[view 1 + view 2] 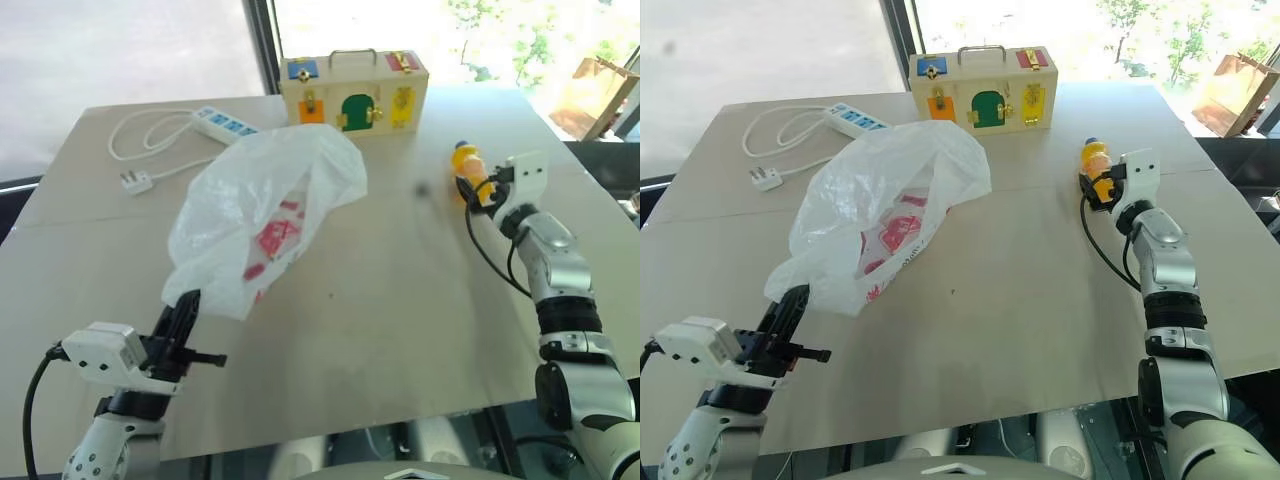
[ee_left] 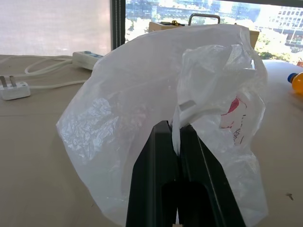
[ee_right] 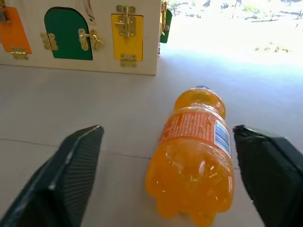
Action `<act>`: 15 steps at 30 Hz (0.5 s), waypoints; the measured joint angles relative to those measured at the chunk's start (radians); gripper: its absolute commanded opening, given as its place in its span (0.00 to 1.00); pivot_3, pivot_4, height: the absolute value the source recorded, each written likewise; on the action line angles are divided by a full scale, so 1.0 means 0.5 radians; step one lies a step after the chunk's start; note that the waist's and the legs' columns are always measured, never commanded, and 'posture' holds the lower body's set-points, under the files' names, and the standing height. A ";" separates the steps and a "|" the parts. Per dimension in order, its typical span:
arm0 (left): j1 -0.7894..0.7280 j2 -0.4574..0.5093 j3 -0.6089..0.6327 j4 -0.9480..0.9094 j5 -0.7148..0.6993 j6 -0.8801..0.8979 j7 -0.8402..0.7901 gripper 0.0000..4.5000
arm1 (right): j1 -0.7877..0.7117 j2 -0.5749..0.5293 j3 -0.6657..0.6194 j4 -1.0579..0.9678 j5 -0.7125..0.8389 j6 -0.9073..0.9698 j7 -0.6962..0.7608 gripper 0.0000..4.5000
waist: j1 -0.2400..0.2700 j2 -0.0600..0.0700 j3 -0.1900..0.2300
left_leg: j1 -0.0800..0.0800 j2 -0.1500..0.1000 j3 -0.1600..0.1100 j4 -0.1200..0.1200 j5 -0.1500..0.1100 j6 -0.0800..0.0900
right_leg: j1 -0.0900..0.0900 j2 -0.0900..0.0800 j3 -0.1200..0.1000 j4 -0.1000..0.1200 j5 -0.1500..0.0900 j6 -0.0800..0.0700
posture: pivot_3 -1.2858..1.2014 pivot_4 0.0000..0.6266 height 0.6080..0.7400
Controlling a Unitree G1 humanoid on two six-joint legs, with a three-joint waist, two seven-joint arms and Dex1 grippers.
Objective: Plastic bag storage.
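Plastic bag (image 1: 262,215) film is being pinched between the closed fingers (image 2: 156,175) of the left gripper (image 1: 182,318) at lower left of the head view, the bag billowing up toward frame centre, resting on the table (image 1: 400,300). At right, the right gripper (image 3: 170,175) is standing wide open, its fingers straddling an orange bottle (image 3: 195,153) lying on its side without touching it. The wooden box (image 1: 354,92) is sitting at upper centre, a power strip (image 1: 225,124) upper left. Judged step: bagging the bottle. The next move likely calls for closing on the bottle, then carrying it toward the bag mouth.
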 measured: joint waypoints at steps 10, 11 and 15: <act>-0.043 0.005 -0.063 0.061 0.028 -0.037 -0.020 0.00 | -0.646 0.053 -0.068 0.948 -0.048 0.008 -0.254 0.99 | -0.022 -0.001 0.000 | 0.008 0.001 0.008 -0.005 0.000 0.000 | 0.001 0.000 0.006 0.000 0.001 -0.002 | 0.52 0.24 0.99; -0.047 0.006 -0.065 0.065 0.035 -0.038 -0.021 0.00 | -0.708 0.076 -0.091 1.111 -0.040 0.010 -0.262 0.99 | -0.023 -0.001 0.000 | 0.007 0.001 0.009 -0.007 0.000 0.001 | 0.001 0.000 0.006 -0.001 0.001 -0.002 | 0.52 0.24 0.99; -0.050 0.007 -0.066 0.075 0.051 -0.047 -0.023 0.00 | -0.837 0.095 -0.204 1.397 0.012 0.037 -0.298 0.99 | -0.039 -0.001 0.001 | 0.008 0.001 0.011 -0.008 -0.001 0.002 | 0.001 -0.001 0.009 -0.002 0.001 -0.002 | 0.52 0.24 0.99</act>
